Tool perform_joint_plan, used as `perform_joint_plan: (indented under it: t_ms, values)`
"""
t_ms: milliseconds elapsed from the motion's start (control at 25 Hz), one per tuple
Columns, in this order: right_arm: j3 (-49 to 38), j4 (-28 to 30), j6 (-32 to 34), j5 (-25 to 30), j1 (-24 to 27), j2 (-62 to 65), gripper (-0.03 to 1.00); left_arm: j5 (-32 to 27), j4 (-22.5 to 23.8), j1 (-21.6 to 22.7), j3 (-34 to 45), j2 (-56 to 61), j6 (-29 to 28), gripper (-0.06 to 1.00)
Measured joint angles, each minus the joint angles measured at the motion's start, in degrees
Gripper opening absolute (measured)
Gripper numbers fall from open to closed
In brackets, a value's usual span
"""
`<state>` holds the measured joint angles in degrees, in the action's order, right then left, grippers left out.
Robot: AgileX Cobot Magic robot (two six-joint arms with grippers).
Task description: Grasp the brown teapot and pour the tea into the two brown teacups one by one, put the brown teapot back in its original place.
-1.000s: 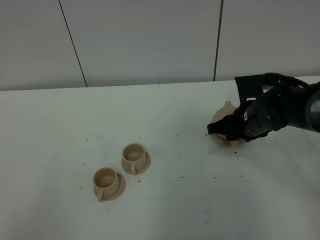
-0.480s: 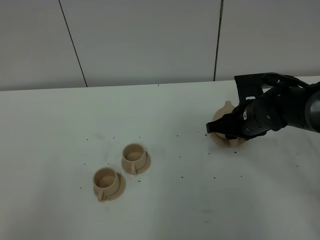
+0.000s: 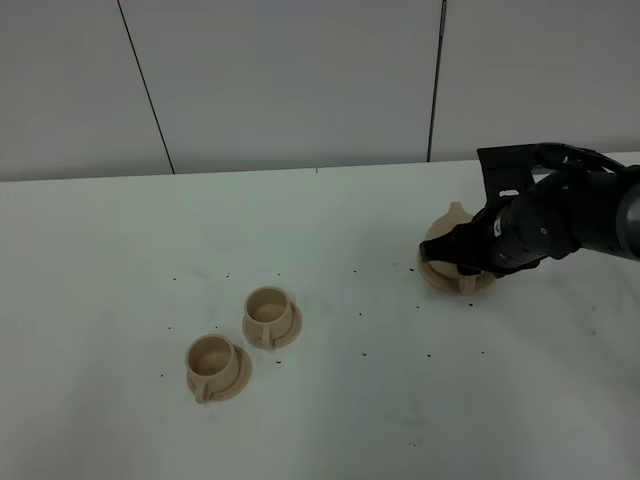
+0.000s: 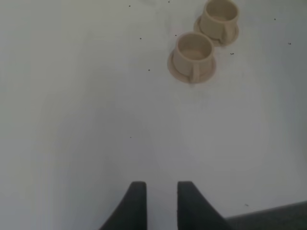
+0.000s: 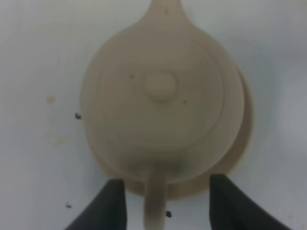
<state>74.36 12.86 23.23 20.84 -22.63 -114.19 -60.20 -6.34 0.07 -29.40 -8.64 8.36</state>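
Observation:
The brown teapot (image 3: 449, 228) (image 5: 163, 100) stands on its wide saucer, the original place (image 3: 437, 279) (image 5: 243, 143), at the right of the table, with its spout pointing toward the wall. My right gripper (image 3: 457, 266) (image 5: 170, 203) hovers over the pot and is open. One finger stands on each side of the loop handle (image 5: 154, 203), and neither touches it. The two brown teacups (image 3: 267, 308) (image 3: 211, 357) sit on small saucers at the left front, also seen by the left wrist camera (image 4: 194, 51) (image 4: 220, 14). My left gripper (image 4: 160, 203) hangs above bare table with its fingers slightly apart and nothing between them.
Small black specks (image 3: 362, 314) are scattered over the white table (image 3: 350, 400). The table's back edge meets a grey panelled wall (image 3: 300, 80). A dark strip, the table's edge (image 4: 273, 218), shows in the left wrist view.
My right arm has shifted slightly to the right and toward the wall over the teapot. The teapot, the cups and the left gripper have not moved.

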Motion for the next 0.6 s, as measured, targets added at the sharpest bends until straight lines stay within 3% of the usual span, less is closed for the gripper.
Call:
perform_joint_plan:
  t_ms: [600]
  values:
    - [0.0, 0.1, 0.4, -1.1, 0.0, -1.4, 0.39, 0.0, 0.0, 0.0, 0.0, 0.0, 0.0, 0.23]
